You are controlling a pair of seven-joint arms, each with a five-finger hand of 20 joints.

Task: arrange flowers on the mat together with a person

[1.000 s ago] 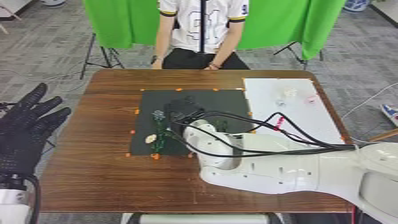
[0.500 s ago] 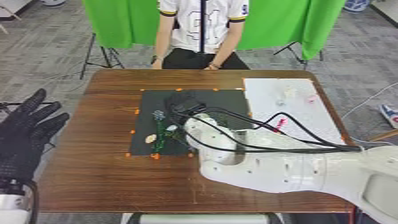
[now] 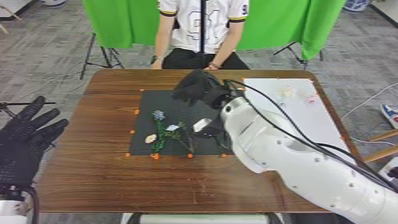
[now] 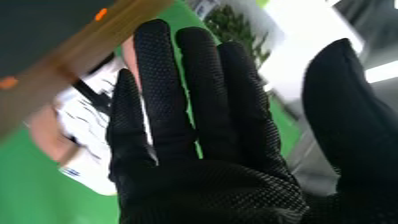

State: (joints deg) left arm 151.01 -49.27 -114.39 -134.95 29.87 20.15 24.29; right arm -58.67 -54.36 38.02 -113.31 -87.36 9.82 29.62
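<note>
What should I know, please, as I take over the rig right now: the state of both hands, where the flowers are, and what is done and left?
Right hand: open and empty, over the far part of the dark mat.
Left hand: open, off the table's left side.
Done: a blue-grey flower, a cream flower and a white flower are on the mat.
Left: a yellowish bloom and a pink bloom lie on the white sheet, probably still to be placed.
</note>
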